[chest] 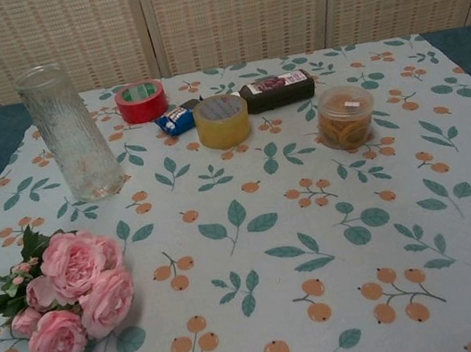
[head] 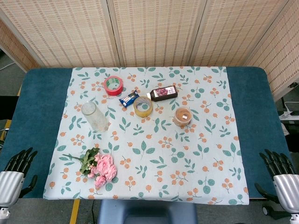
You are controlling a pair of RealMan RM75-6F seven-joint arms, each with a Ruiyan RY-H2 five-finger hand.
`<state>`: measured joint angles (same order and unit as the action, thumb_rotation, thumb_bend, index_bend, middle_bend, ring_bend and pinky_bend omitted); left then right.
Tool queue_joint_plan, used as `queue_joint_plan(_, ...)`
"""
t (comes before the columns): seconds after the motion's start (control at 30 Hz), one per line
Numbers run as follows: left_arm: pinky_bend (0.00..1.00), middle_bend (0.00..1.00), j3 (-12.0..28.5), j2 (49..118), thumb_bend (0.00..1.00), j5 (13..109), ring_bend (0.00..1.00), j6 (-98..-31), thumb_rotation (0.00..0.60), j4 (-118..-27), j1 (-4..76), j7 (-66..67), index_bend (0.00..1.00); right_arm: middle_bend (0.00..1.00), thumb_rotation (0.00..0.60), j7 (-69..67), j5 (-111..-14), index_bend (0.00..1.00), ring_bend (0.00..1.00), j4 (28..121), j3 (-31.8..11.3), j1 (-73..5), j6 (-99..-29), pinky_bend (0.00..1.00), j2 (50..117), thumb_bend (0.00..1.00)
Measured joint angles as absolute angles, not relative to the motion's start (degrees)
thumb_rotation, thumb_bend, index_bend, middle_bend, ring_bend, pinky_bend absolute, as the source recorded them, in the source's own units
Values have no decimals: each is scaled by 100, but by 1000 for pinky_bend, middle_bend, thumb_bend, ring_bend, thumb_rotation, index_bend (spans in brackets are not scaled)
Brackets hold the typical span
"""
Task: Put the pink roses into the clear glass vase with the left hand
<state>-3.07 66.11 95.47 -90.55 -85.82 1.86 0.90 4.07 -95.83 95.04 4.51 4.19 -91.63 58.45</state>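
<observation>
Pink roses (head: 102,168) lie flat on the bench's (head: 42,112) leaf-and-berry cloth (head: 187,158), down at about seven o'clock from the cloth's middle, blooms bunched together and green leaves and stem trailing off toward nine o'clock. No hand touches them. The clear glass vase (head: 95,116) stands upright at about ten o'clock from the middle, well apart from the roses.

Along the far side, around twelve o'clock, sit a red tape roll (head: 113,85), a small blue packet (head: 129,98), a yellow tape roll (head: 143,106) just beside the packet, and a dark bottle (head: 163,93) lying on its side. A round clear tub (head: 183,116) with something orange-brown inside stands at roughly one o'clock.

The left hand (head: 17,168) hangs off the bench's near left corner at eight o'clock, holding nothing, its dark fingers (head: 21,157) apart and pointing away from the robot. The right hand (head: 280,172) sits at the near right corner at four o'clock, likewise holding nothing with its fingers spread. Neither hand shows in the chest view.
</observation>
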Motion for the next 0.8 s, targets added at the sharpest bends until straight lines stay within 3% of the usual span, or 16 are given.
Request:
queue_joint_plan(0.3, 140, 0, -362, 6942, 457, 9669, 0, -8637, 600, -8432, 395, 155, 0, 0, 497, 377, -9616, 0, 0, 9529, 415, 437, -9188, 0, 5869, 203)
queue_joint_plan(0.8, 138, 0, -262, 7690, 469, 9218, 0, -6685, 600, -8799, 1381, 1012, 0, 0, 498, 271, -9722, 0, 0, 9579, 495, 435, -9098, 0, 5802, 203)
